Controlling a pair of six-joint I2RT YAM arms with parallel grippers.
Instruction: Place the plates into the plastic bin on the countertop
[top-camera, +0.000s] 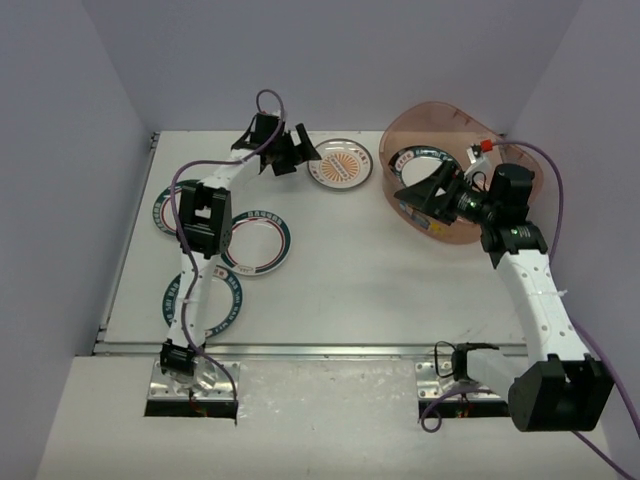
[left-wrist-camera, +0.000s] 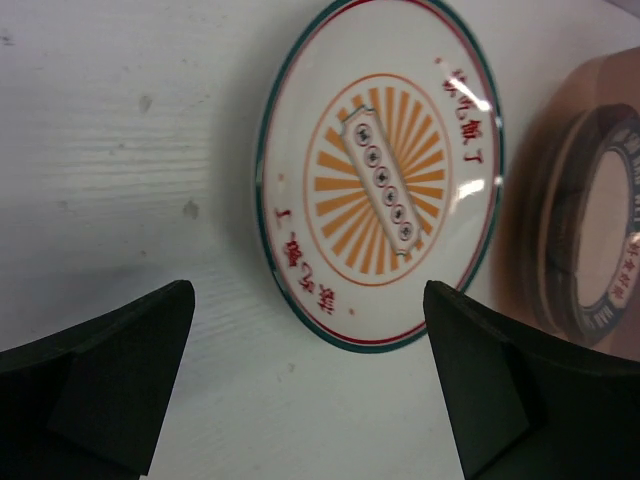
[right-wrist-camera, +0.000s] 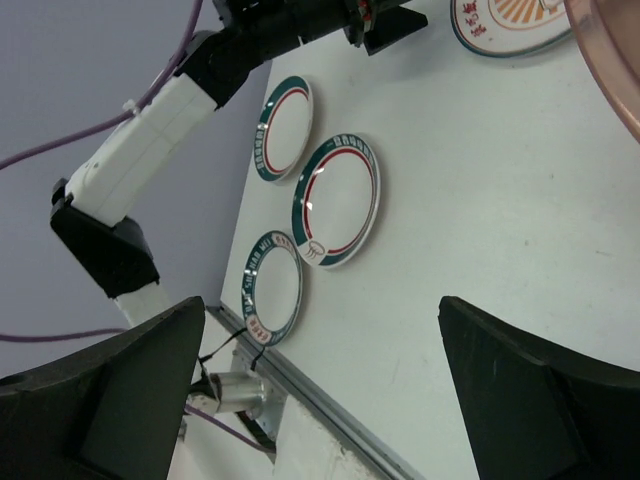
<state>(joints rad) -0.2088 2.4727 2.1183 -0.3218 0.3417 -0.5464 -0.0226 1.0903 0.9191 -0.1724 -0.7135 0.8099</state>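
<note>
The orange-centred plate (top-camera: 340, 163) lies flat on the white countertop (top-camera: 380, 290), just left of the pinkish plastic bin (top-camera: 440, 108). My left gripper (top-camera: 300, 152) is open and empty, right beside that plate's left edge; in the left wrist view the plate (left-wrist-camera: 385, 170) lies just beyond my left gripper (left-wrist-camera: 308, 300), with the bin (left-wrist-camera: 590, 230) to the right. A dark-rimmed plate (top-camera: 420, 162) lies inside the bin. My right gripper (top-camera: 425, 190) is open and empty over the bin's near left side. Three teal-rimmed plates (top-camera: 255, 243), (top-camera: 163, 212), (top-camera: 225, 300) lie at the left.
The left arm lies across two of the left plates. The right wrist view, past my right gripper (right-wrist-camera: 322, 310), shows those plates (right-wrist-camera: 337, 200), (right-wrist-camera: 283, 128), (right-wrist-camera: 272, 287) and the bin's rim (right-wrist-camera: 615, 50). A metal rail (top-camera: 330, 350) runs along the front edge. Walls enclose the sides and back.
</note>
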